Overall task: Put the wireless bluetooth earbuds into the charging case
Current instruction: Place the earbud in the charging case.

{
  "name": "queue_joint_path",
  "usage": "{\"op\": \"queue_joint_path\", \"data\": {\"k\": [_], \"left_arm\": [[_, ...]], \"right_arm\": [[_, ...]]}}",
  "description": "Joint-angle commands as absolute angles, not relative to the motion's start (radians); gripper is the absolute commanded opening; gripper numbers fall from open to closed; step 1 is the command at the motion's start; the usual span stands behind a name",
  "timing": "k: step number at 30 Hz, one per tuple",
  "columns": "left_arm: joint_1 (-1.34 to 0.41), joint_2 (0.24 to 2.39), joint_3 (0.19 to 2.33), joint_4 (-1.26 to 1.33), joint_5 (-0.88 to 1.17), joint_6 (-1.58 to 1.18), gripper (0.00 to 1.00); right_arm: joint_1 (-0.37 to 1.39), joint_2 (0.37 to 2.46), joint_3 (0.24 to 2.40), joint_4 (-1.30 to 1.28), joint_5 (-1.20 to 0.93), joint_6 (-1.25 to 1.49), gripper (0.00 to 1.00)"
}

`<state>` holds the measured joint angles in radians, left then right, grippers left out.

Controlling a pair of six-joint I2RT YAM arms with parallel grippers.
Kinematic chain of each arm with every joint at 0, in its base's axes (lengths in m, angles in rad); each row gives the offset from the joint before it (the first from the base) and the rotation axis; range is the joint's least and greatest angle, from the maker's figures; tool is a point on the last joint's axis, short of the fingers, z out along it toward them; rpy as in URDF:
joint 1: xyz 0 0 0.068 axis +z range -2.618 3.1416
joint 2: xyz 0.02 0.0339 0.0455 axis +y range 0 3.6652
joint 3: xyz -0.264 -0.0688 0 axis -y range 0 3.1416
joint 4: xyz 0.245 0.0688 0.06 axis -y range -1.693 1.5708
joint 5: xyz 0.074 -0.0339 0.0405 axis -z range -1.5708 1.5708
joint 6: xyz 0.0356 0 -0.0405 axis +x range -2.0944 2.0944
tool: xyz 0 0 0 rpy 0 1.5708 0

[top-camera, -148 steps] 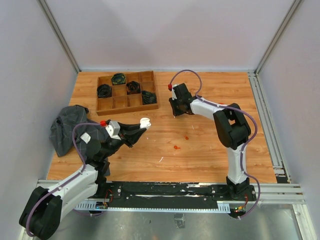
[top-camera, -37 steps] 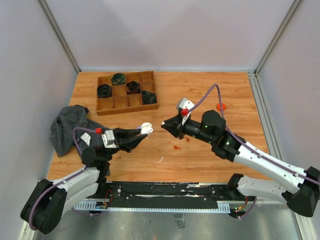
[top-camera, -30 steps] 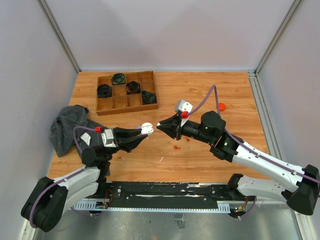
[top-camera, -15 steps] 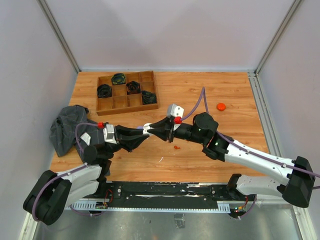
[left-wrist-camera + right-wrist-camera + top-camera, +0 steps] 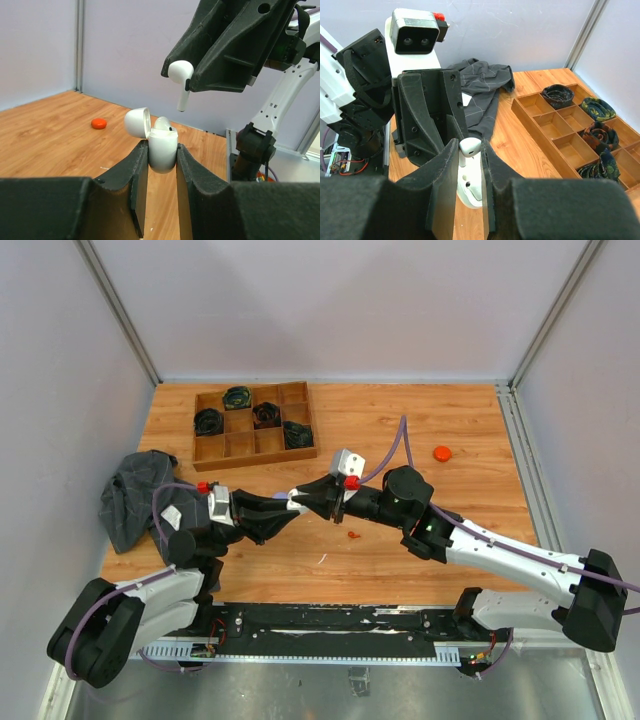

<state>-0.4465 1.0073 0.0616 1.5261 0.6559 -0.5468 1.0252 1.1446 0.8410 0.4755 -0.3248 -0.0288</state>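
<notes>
Swung in since earlier, pinching earbud in right gripper just above charging case clamped in left gripper.

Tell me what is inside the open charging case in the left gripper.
A pale rounded piece, probably one earbud, shows above the charging case rim. Its wall hides the sockets below. The right gripper holds a white earbud above it.

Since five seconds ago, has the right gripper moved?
Yes. In the top view the right gripper went from right of the wooden tray toward the near edge and leftward, meeting the left gripper below the tray's right corner.
</notes>
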Motion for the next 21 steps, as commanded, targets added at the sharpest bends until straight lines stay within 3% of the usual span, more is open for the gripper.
{"op": "queue_joint_path", "data": {"k": [1,21], "left_arm": [[-0.441,1.000,0.074,1.769,0.676,-0.555,0.00],[-0.441,0.930,0.069,1.769,0.694,-0.503,0.00]], "right_arm": [[1.039,1.149,0.841,0.521,-0.295,-0.051,0.11],[1.041,1.149,0.815,0.523,-0.317,-0.028,0.11]]}}
